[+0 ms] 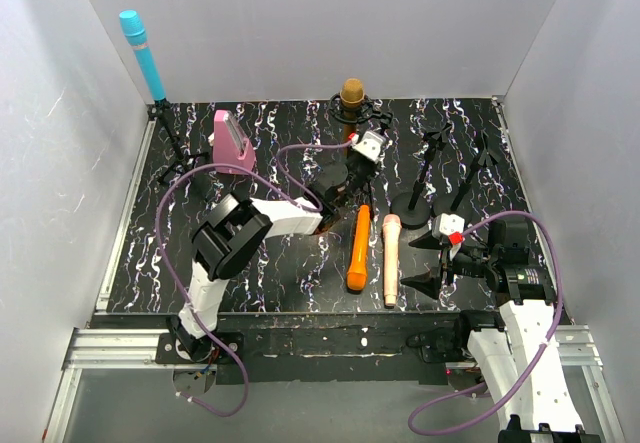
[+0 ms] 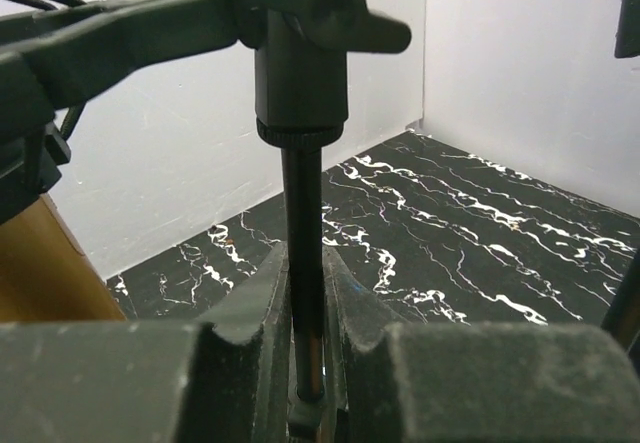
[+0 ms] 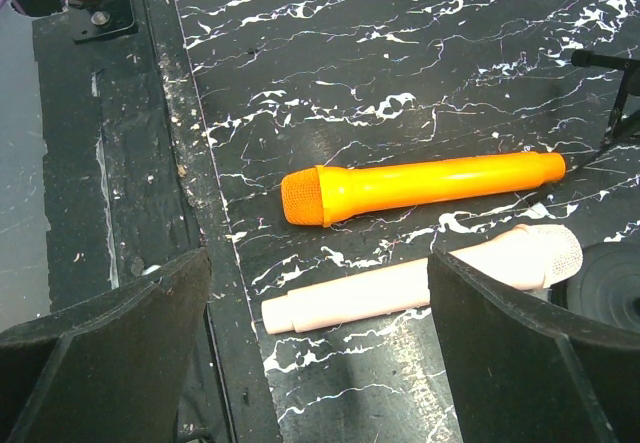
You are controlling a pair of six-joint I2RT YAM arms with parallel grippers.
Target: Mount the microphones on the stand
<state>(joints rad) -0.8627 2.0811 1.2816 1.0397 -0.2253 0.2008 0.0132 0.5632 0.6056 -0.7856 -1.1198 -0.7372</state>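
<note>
While left gripper (image 2: 306, 363) clamps stand pole (image 2: 302, 223), right gripper (image 3: 320, 353) sits wide open; orange mic (image 3: 420, 185) & peach mic (image 3: 400, 285) lie nearby.

Your left arm (image 1: 280, 213) and right arm (image 1: 530, 353): white links, black joint housings, a looping purple cable (image 1: 160, 218) on each, and broad dark-grey wedge fingers (image 3: 110, 353) at the wrist

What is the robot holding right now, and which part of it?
The left arm's jaws are shut on the thin black stand pole beside the gold microphone, just under its top joint. The right arm's jaws are open, holding nothing.
</note>
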